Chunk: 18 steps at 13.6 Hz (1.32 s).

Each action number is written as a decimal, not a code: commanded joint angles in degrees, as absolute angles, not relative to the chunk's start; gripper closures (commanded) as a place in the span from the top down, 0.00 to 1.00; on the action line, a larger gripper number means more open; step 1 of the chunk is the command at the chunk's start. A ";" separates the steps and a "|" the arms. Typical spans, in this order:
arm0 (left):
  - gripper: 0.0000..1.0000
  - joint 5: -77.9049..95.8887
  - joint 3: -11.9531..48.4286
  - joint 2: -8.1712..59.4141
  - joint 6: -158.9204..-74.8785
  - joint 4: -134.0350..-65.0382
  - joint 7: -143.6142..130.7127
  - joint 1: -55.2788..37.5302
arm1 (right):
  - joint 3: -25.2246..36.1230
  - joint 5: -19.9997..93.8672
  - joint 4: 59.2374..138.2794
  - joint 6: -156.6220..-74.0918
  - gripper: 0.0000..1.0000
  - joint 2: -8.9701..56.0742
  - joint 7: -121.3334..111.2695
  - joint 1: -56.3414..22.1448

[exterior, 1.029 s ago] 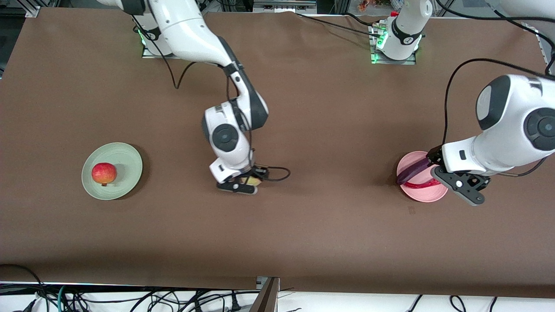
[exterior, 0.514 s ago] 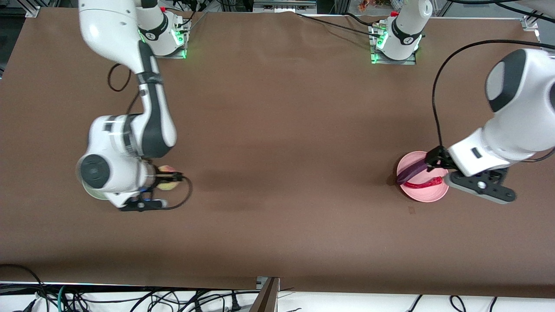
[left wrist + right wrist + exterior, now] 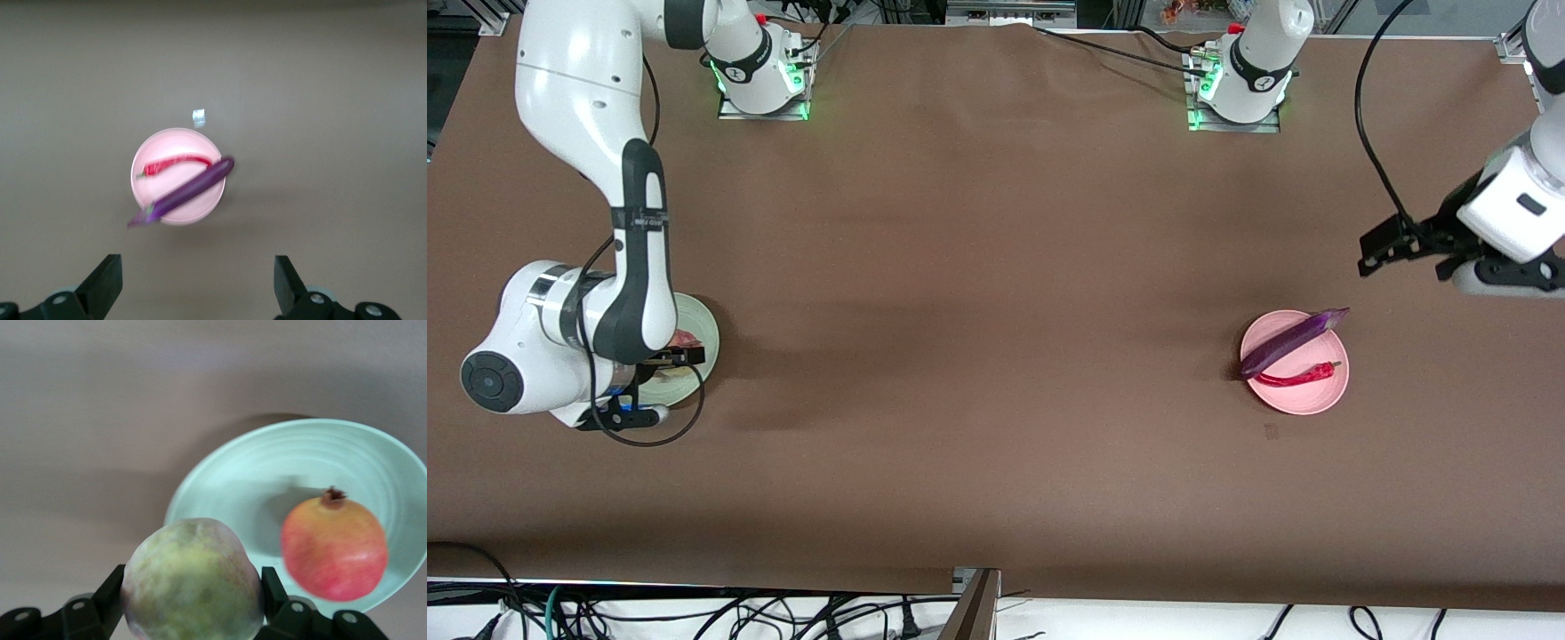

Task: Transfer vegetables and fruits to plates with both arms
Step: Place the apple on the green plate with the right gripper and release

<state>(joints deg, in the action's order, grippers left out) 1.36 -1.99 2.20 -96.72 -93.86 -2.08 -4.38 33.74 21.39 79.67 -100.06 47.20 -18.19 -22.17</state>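
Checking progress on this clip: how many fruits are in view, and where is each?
2. The red fruit lies on the green plate; the yellow-green fruit is held in the right gripper over that plate's edge.

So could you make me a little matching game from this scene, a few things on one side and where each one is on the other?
Things:
1. eggplant
2. red fruit
3. pale yellow-green fruit
4. left gripper

Places or states:
A. lying on the green plate
B. clamped in the right gripper
C. open and empty
D. lying across the pink plate beside the chili pepper

Pairs: 1-D, 2-A, 3-B, 4-C
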 commanded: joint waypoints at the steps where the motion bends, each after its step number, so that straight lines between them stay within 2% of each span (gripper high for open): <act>1: 1.00 -0.60 1.22 -3.61 -98.97 -102.40 -2.81 -2.56 | 33.22 21.09 80.94 -101.68 0.30 47.81 -19.60 -21.36; 3: 1.00 -2.90 1.49 -2.64 -99.31 -101.61 -2.81 -2.64 | 32.96 21.18 82.35 -104.22 0.32 48.07 -19.60 -21.36; 4: 1.00 -2.90 1.58 -2.46 -99.23 -101.43 -2.73 -2.90 | 32.87 21.27 82.70 -104.85 0.40 48.34 -19.60 -21.44; 5: 1.00 -2.90 1.76 -2.46 -99.23 -101.43 -2.90 -3.25 | 32.87 21.27 82.71 -104.85 0.79 48.43 -19.51 -21.45; 6: 1.00 -2.90 2.02 -2.37 -99.23 -101.16 -2.90 -3.25 | 32.96 21.27 82.44 -104.42 1.00 48.25 -19.60 -21.45; 9: 1.00 -2.73 2.02 -2.20 -99.23 -100.90 -2.73 -2.82 | 33.05 21.27 81.83 -103.98 1.00 47.03 -19.60 -21.71; 15: 1.00 -2.90 1.93 -1.67 -99.23 -100.64 -2.72 -2.55 | 33.14 21.36 78.31 -97.65 1.00 46.50 -18.38 -22.41; 17: 1.00 -2.90 1.93 -1.58 -99.32 -100.37 -2.72 -2.46 | 32.00 21.18 78.57 -97.73 1.00 44.40 -16.10 -21.72; 18: 1.00 -2.90 1.85 -1.58 -99.32 -100.37 -2.72 -2.46 | 29.29 20.31 79.36 -98.00 1.00 42.12 -14.00 -20.40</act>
